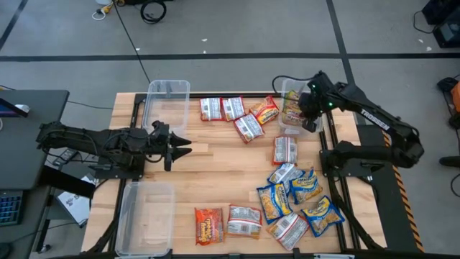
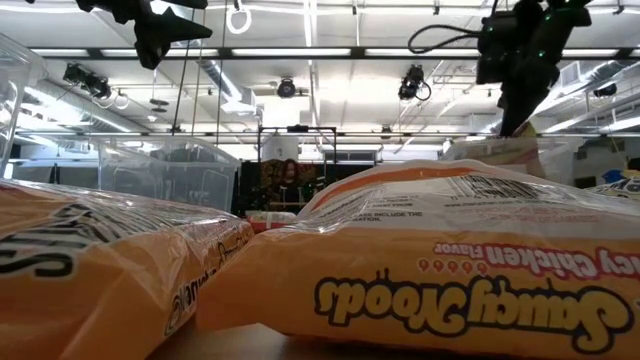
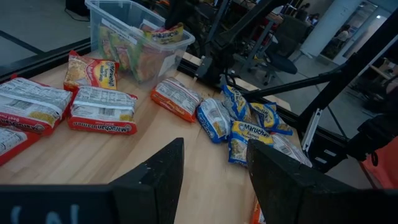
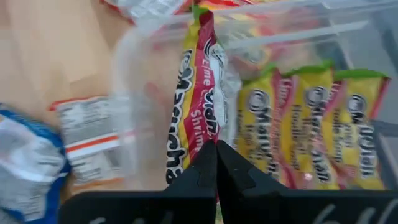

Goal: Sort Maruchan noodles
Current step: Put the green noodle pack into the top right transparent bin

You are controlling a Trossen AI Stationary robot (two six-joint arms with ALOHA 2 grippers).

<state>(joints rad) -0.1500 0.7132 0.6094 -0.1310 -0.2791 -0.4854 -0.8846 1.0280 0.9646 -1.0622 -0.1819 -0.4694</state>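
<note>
1. Right gripper (image 1: 310, 124): over the clear bin (image 1: 282, 126) at the table's far right, fingers pressed together on a pink-yellow packet (image 4: 198, 93).
2. Left gripper (image 1: 181, 149): waits at left, fingers spread.
3. Remaining noodles (image 1: 298, 201): scattered on the wooden table (image 1: 223, 173); next, presumably fetch another.
4. Room: grey floor beyond.

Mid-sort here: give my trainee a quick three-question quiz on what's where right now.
1. True or false: the right tool is over the small clear plastic bin holding green-yellow crinkly noodle packets.
2. Which tool hangs open above bare wood, away from every packet? A) left B) right
3. Fill in: the blue-and-yellow crinkly noodle packets cluster on the table's ____ side, seen from above.

Key: 1 true. 2 A, the left tool. 3 right.
</note>
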